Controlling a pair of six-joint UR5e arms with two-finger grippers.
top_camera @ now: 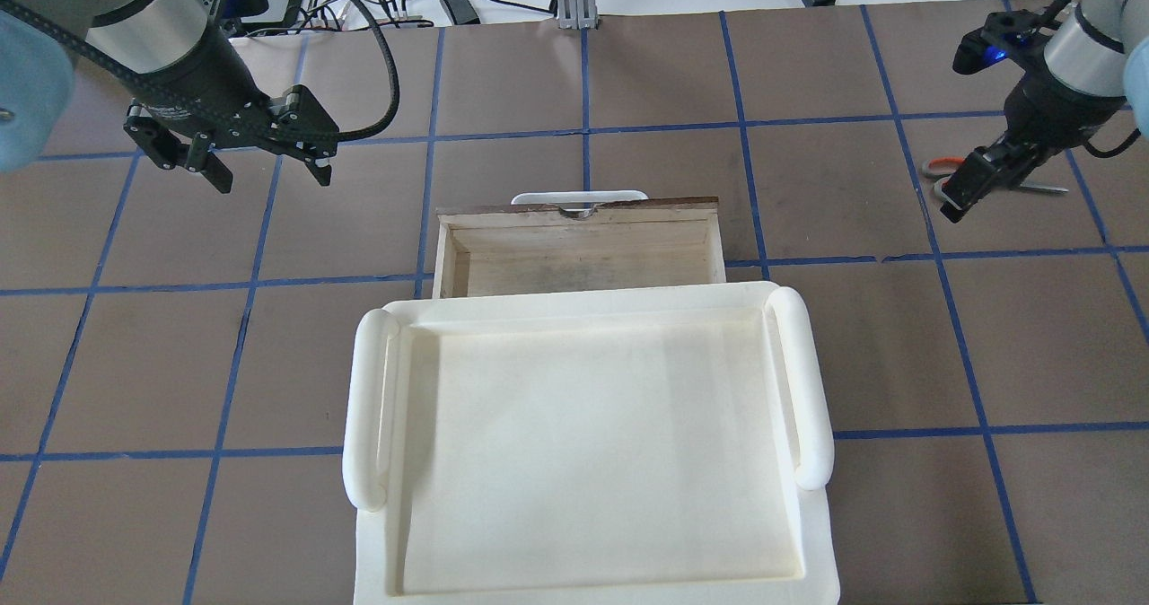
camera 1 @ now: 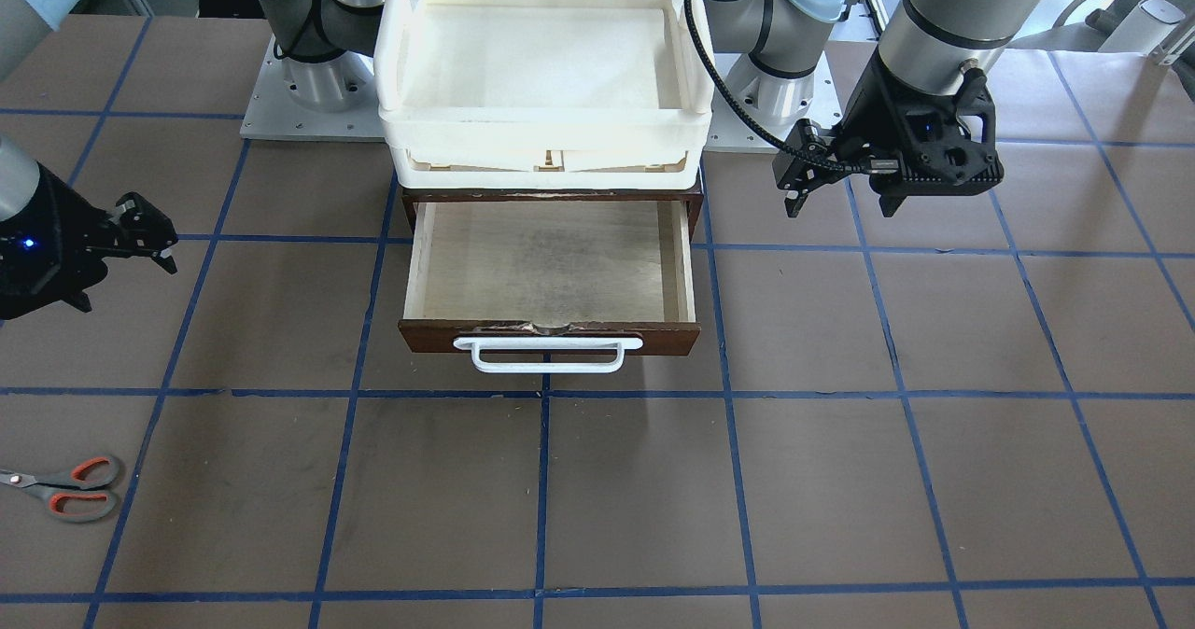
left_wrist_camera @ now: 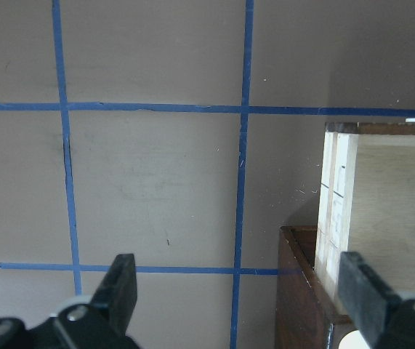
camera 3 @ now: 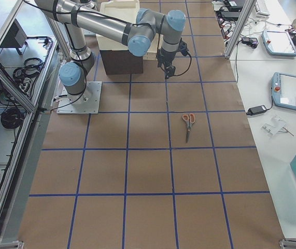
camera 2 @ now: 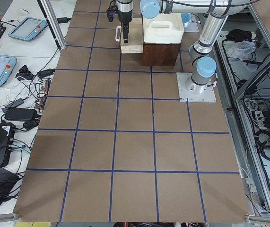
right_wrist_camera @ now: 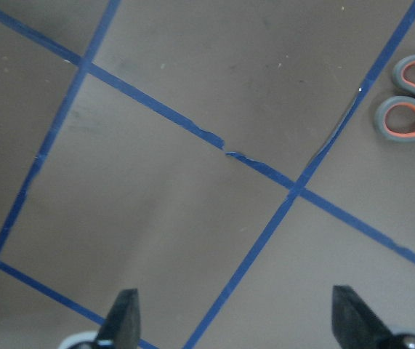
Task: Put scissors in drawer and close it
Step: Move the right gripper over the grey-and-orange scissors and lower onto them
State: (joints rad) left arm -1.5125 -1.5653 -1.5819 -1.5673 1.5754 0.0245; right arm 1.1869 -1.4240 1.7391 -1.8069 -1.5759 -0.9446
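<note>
The scissors (camera 1: 70, 490), grey handles lined orange-red, lie flat on the table; they also show in the exterior right view (camera 3: 188, 122) and the right wrist view (right_wrist_camera: 411, 102). In the overhead view the scissors (top_camera: 1041, 188) are partly hidden behind my right gripper (top_camera: 957, 201). The right gripper (right_wrist_camera: 238, 316) is open and empty, above the table a short way from the handles. The dark brown drawer (camera 1: 551, 338) stands pulled open, its plywood inside bare, white handle (camera 1: 549, 355) in front. My left gripper (camera 1: 840, 207) is open and empty, beside the drawer (left_wrist_camera: 338, 182).
A cream-white plastic tray (camera 1: 541, 131) sits on top of the brown cabinet (camera 1: 408, 207) and overhangs the drawer's back in the overhead view (top_camera: 368, 407). Both arm bases stand behind the cabinet. Brown table with blue tape grid all round.
</note>
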